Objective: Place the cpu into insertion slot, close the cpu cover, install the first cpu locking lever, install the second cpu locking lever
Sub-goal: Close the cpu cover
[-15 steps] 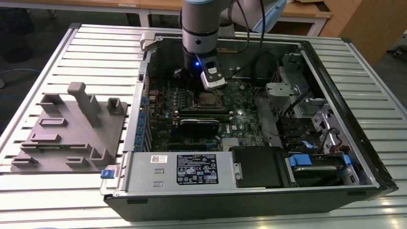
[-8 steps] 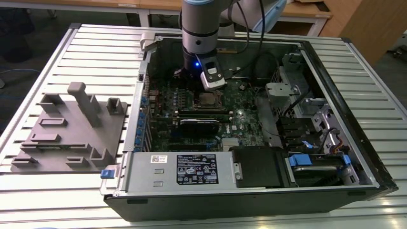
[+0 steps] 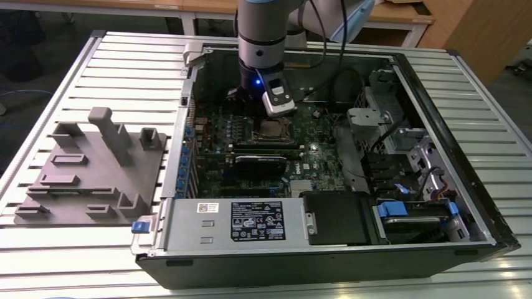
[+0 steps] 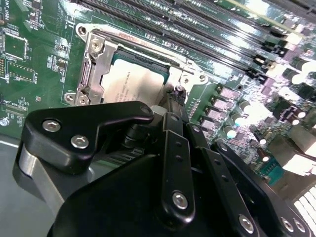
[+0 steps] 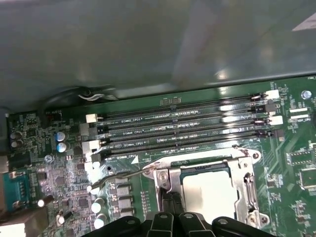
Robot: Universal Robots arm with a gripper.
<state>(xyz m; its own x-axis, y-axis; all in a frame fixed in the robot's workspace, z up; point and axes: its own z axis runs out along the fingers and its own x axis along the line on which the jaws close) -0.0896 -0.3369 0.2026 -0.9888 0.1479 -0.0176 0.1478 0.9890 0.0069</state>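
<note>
Ribbed metal slats made up the tabletop [image 3: 499, 187] under your open computer case [image 3: 332, 268]. Your gripper [image 4: 176, 95] was black and studded with screws. Its links narrowed to two slim dark fingers that looked pressed together, tips down at one edge of the insertion slot [image 4: 148, 39]. You could not tell whether they nipped anything between them.

Just beside the tips lay the cpu [image 4: 131, 84], a flat square with a matte, pale silver top, seated in the slot near the middle of the green motherboard [image 4: 29, 74]. The cpu cover [image 4: 94, 64], a thin bright-metal frame with a large square window, lay folded flat over it, and the chip's top showed through the window.

In the first wrist view a thin wire locking lever [image 5: 121, 176] ran out from the socket's corner near the fingers. It angled away over the board rather than lying along the frame.

Beyond the socket ran four long, narrow black memory slots [image 5: 182, 131], side by side, and small silver-capped capacitors [image 5: 61, 140] stood past their ends.

In the exterior view a labelled metal power supply [image 3: 241, 221] filled the case's near edge. A grey moulded fixture [image 3: 91, 168] with upright posts sat on the tabletop beside the case, toward the exterior view's left edge.
</note>
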